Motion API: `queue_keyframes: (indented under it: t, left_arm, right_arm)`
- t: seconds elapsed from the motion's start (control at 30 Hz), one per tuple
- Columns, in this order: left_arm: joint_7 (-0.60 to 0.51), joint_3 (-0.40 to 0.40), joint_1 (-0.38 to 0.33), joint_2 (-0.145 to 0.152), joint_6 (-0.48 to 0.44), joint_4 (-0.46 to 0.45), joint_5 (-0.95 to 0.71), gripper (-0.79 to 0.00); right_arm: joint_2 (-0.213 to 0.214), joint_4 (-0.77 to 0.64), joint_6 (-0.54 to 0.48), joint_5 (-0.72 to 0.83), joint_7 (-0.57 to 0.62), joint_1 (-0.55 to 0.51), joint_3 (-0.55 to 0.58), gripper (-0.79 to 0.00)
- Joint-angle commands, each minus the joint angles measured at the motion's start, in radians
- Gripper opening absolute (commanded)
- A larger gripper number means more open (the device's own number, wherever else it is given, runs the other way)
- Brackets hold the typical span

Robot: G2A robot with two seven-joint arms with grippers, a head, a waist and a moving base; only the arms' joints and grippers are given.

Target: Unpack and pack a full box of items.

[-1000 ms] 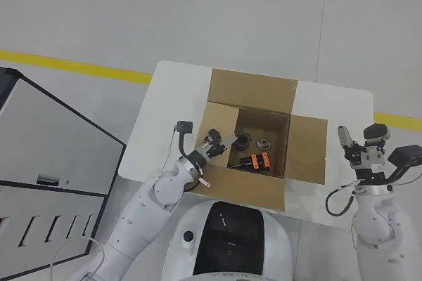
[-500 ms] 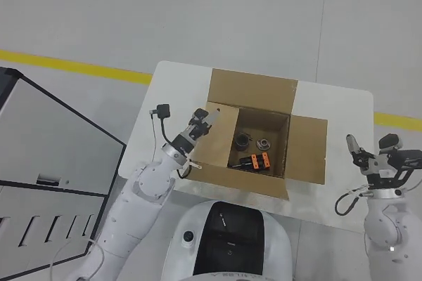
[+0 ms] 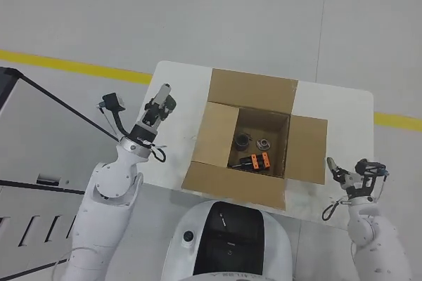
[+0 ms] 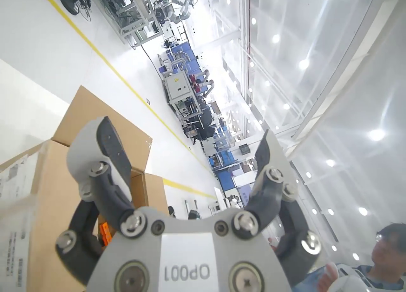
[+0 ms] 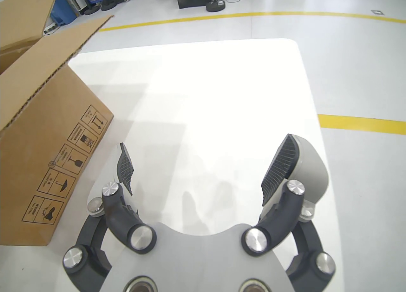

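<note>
The white desk (image 3: pixel 179 84) carries an open cardboard box (image 3: pixel 253 90) at its middle, three flaps folded outward and the left one tilted over the box. The left jaws hang above the desk's left edge, to the left of the box and apart from it, tipped upward; they stand wide apart with nothing between them. The right jaws sit low over the right near part of the desk, near the box's right flap, facing along the bare desktop; they too are spread apart and hold nothing. On the box floor lie the items: an orange-and-black piece (image 3: pixel 257 161) by the near wall, and beyond it a black round part (image 3: pixel 241 141) and a small grey-and-black part (image 3: pixel 263 145) side by side
</note>
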Motion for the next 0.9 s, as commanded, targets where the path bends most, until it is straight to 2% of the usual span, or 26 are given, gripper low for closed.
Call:
queue_keyframes:
  t: [0.0, 0.17, 0.37, 0.5, 0.87]
  left_arm:
    - [0.013, -0.006, 0.024, 0.001, 0.003, -0.009, 0.014, 0.000]
    - [0.030, -0.017, 0.063, 0.001, 0.010, -0.028, 0.021, 0.000]
    - [0.041, -0.036, 0.082, 0.002, 0.008, -0.035, 0.014, 0.000]
    - [0.049, -0.046, 0.081, 0.002, 0.001, -0.016, 0.018, 0.000]
    - [0.075, -0.094, 0.102, 0.003, 0.003, -0.020, 0.014, 0.000]
  right_arm:
    - [-0.003, 0.002, -0.010, 0.009, -0.004, 0.011, -0.026, 0.000]
    - [-0.005, -0.043, -0.055, 0.025, -0.018, 0.023, -0.058, 0.000]
    - [0.000, -0.177, -0.099, 0.115, -0.047, -0.003, -0.013, 0.000]
    - [0.005, -0.255, -0.135, 0.140, -0.008, -0.016, 0.003, 0.000]
    - [-0.001, -0.245, -0.117, 0.123, 0.035, 0.028, -0.099, 0.000]
